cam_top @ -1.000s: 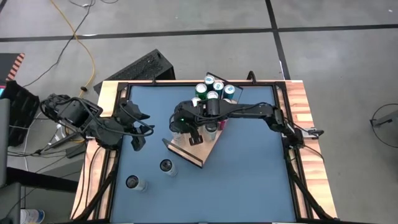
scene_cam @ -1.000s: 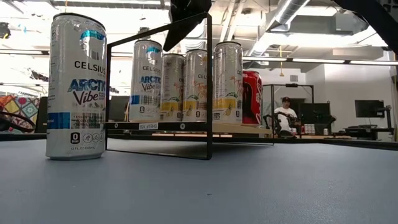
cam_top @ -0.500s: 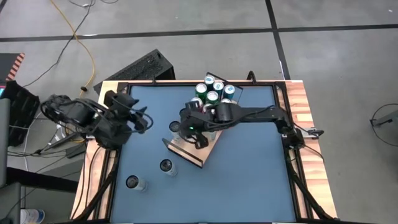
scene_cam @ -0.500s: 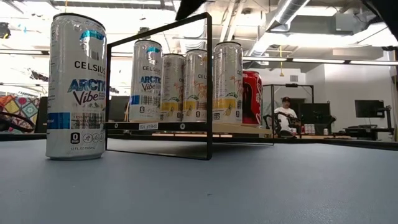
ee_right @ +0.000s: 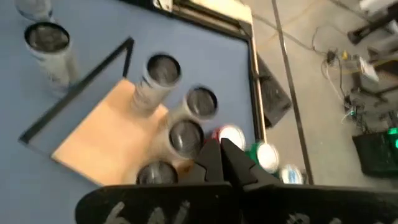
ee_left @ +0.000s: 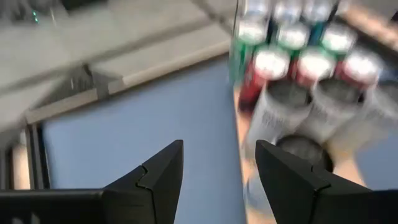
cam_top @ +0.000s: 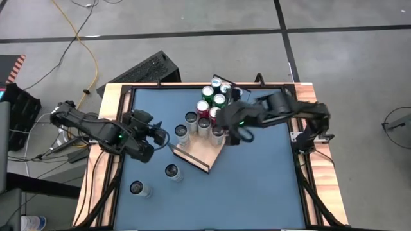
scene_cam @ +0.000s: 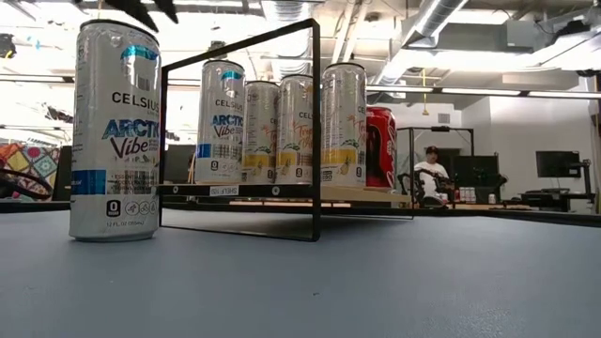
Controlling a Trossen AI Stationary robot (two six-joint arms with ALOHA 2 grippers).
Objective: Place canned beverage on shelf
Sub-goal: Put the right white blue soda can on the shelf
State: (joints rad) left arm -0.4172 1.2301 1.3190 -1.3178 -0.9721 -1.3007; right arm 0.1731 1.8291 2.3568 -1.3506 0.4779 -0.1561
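High view: shelf (cam_top: 196, 153) sits mid-frame on the blue tabletop (cam_top: 257, 186), turned at an angle, w/ its upper-right end packed w/ cans. Green-top and red-top cans crowd the upper end (cam_top: 215, 96), and a row of silver cans (cam_top: 190, 119) sits just below them. Lower-left part of the board is bare wood, so there's room for more.

Two cans are off the shelf, so the job looks partly done: one loose can (cam_top: 171, 172) just below the shelf's lower-left corner, another at lower left of frame (cam_top: 137, 188) near the table rim. In low view a tall can (scene_cam: 115, 131) stands at frame left, just outside the black wire rail (scene_cam: 315, 131), with the shelved row behind it.

Left gripper (cam_top: 156, 136) is left of centre, just beside the shelf's left edge, near the silver row. Left wrist view shows its fingers (ee_left: 158, 174) parted about halfway w/ nothing between them, touching no can.

Right gripper (cam_top: 239, 136) hangs at the shelf's right edge, right of centre. Right wrist view shows its fingertips (ee_right: 219, 152) pressed together, empty.

My read: both arms free, next step prob. a reach for a loose can.
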